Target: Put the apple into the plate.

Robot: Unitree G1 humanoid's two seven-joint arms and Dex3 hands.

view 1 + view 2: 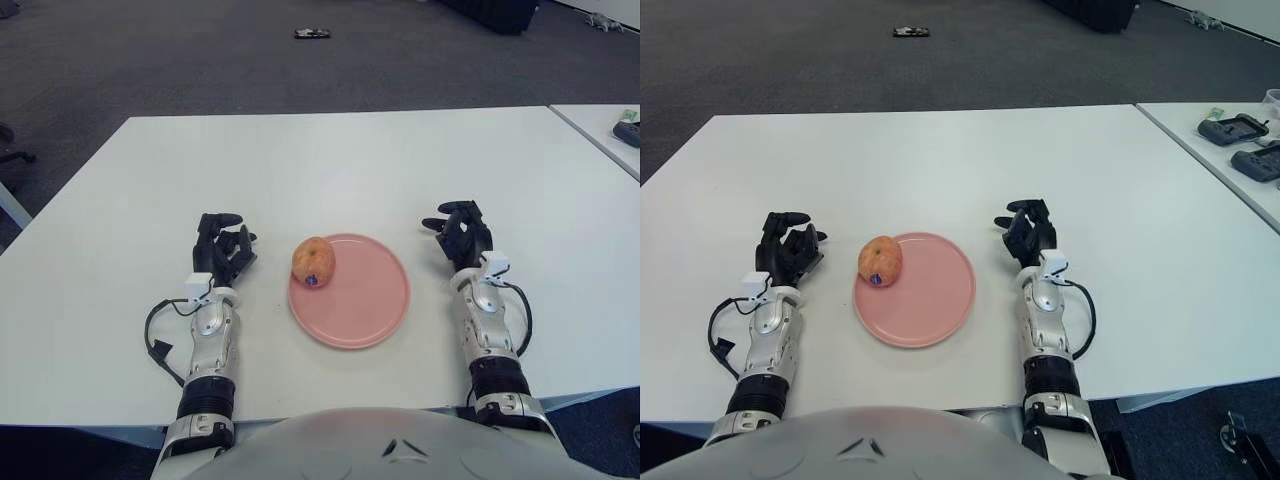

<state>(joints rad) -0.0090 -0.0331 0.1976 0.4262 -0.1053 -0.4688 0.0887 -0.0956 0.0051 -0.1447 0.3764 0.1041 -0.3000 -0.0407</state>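
A yellow-red apple [313, 262] with a small sticker sits on the left rim of a round pink plate [365, 300] near the table's front edge. My left hand [222, 246] rests on the table to the left of the apple, fingers relaxed and holding nothing. My right hand [458, 231] hovers above the table just right of the plate, fingers loosely curled and holding nothing. Neither hand touches the apple or the plate.
The white table [330, 170] stretches far behind the plate. A second table at the right carries dark devices [1238, 128]. A small dark object [311, 34] lies on the carpet beyond. A cable [160, 335] loops beside my left wrist.
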